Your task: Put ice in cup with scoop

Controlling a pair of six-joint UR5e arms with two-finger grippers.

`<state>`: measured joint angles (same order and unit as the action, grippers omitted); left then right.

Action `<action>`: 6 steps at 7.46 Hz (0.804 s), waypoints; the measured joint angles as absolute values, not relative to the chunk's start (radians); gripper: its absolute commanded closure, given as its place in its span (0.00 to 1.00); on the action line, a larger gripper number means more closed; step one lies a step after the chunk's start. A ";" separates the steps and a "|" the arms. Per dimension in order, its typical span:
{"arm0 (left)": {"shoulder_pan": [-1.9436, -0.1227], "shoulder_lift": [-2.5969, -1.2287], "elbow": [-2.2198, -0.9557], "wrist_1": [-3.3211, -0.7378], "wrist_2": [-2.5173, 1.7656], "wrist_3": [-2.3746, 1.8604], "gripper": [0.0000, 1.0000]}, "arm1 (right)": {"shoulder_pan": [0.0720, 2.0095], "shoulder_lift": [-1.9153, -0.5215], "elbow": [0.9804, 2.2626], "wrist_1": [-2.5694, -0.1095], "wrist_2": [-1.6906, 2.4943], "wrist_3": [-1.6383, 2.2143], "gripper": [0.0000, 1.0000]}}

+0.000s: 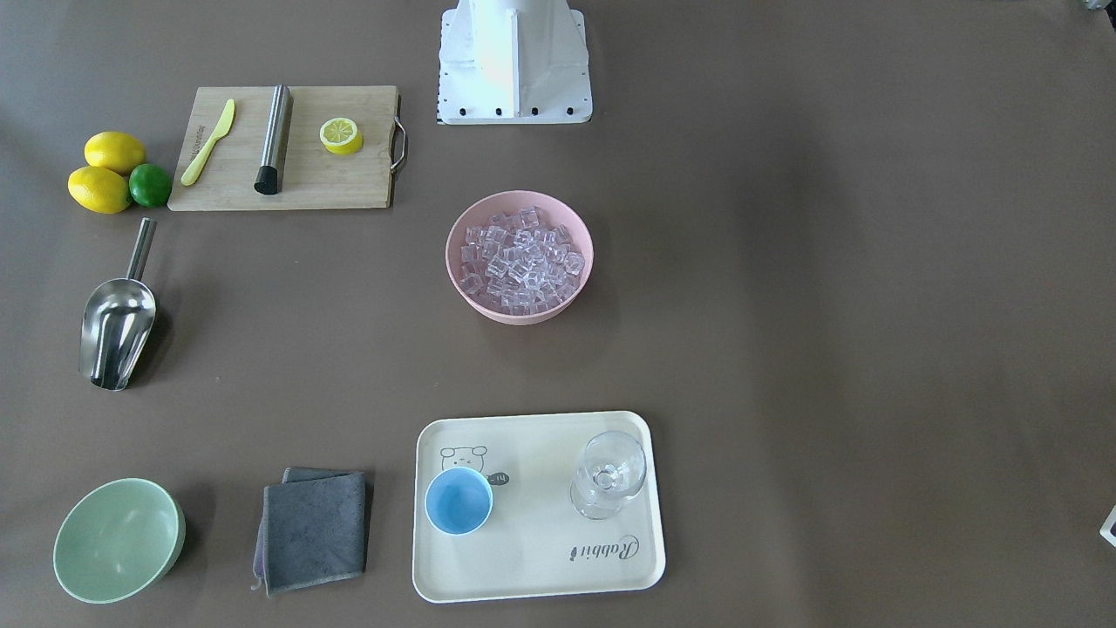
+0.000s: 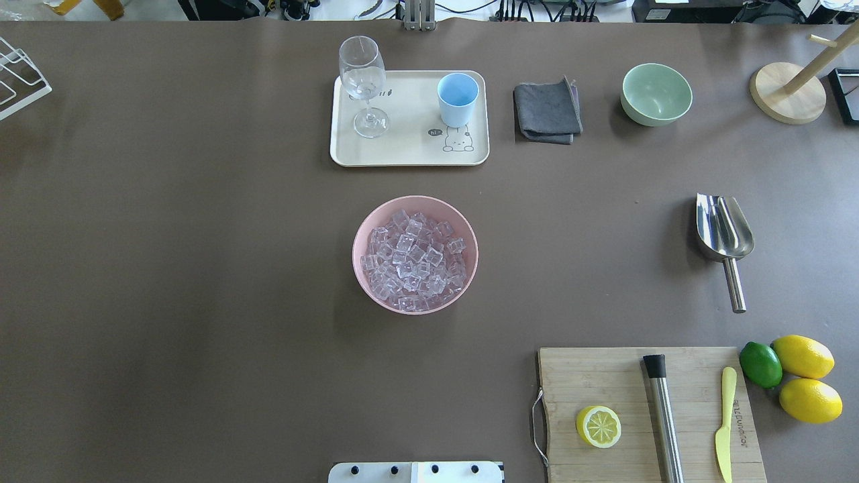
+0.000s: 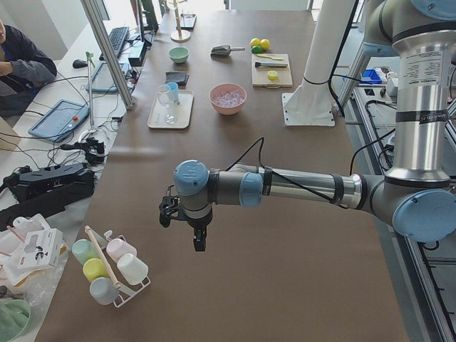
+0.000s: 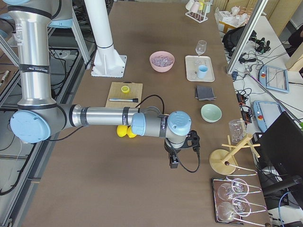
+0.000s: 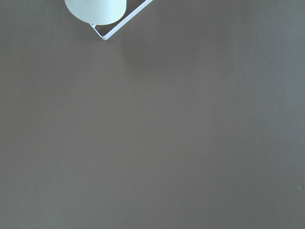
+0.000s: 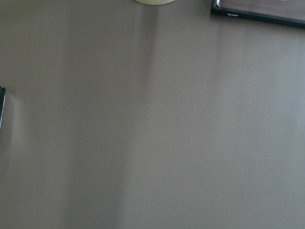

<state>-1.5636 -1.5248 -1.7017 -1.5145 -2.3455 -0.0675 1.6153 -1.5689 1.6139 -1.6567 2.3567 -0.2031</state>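
Overhead exterior view: nearest the robot lies a wooden board (image 2: 604,382); its small print is too small to read. Beyond it, on the robot's right, the scoop (image 2: 721,231) lies on the tabletop (image 2: 201,268), handle toward the robot. In the middle, the ice (image 2: 413,261) fills a pink bowl (image 2: 358,236). Farthest, the cup (image 2: 458,98) stands upright on a tray (image 2: 402,151) marked "Rabbit". The left gripper (image 3: 199,241) and right gripper (image 4: 173,161) hang over the table ends, and one cannot tell how their jaws stand.
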 measured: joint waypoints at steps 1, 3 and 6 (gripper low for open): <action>-1.562 -1.525 -1.702 -1.515 -2.345 -0.067 0.02 | 1.615 -1.568 1.614 -1.657 2.356 -0.203 0.00; -1.561 -1.525 -1.701 -1.516 -2.346 -0.066 0.02 | 1.615 -1.564 1.614 -1.658 2.350 -0.203 0.00; -1.556 -1.527 -1.688 -1.518 -2.348 -0.067 0.02 | 1.615 -1.574 1.603 -1.657 2.354 -0.205 0.00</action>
